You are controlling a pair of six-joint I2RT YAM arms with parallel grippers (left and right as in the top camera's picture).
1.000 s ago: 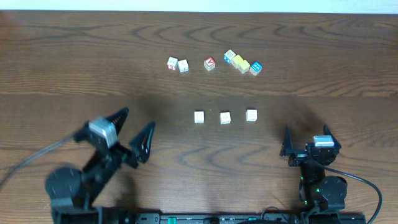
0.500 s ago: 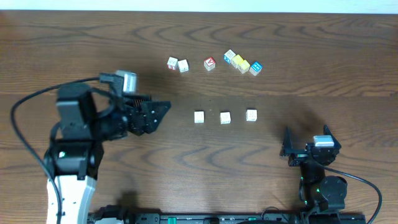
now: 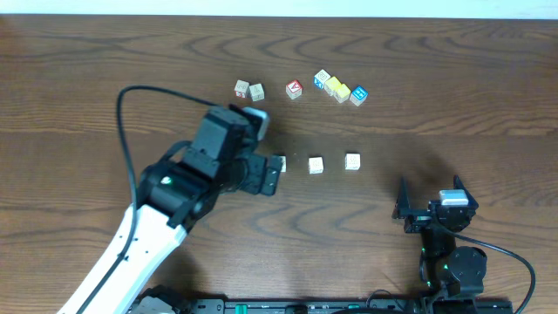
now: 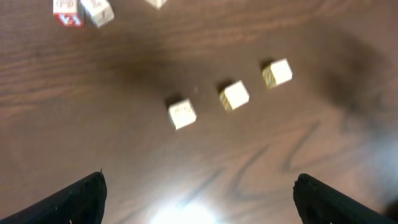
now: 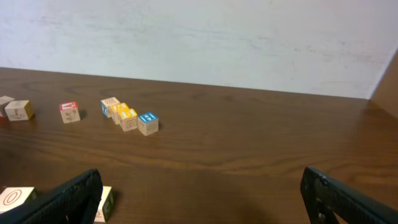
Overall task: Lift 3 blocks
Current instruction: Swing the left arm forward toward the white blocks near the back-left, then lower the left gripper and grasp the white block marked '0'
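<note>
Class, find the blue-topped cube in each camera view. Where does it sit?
Overhead: blue-topped cube, right end of the far row.
Left wrist: not in it.
Right wrist: left of centre, right end of that row.
Shared landmark: the pale cube second from that row's left end.

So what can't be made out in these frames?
Overhead: left claw overlaps the leftmost block; contact unclear.
Left wrist: blur hides markings on the blocks; claw bases cut off by bottom edge.
Right wrist: two cream blocks partly hidden by a claw finger.
</note>
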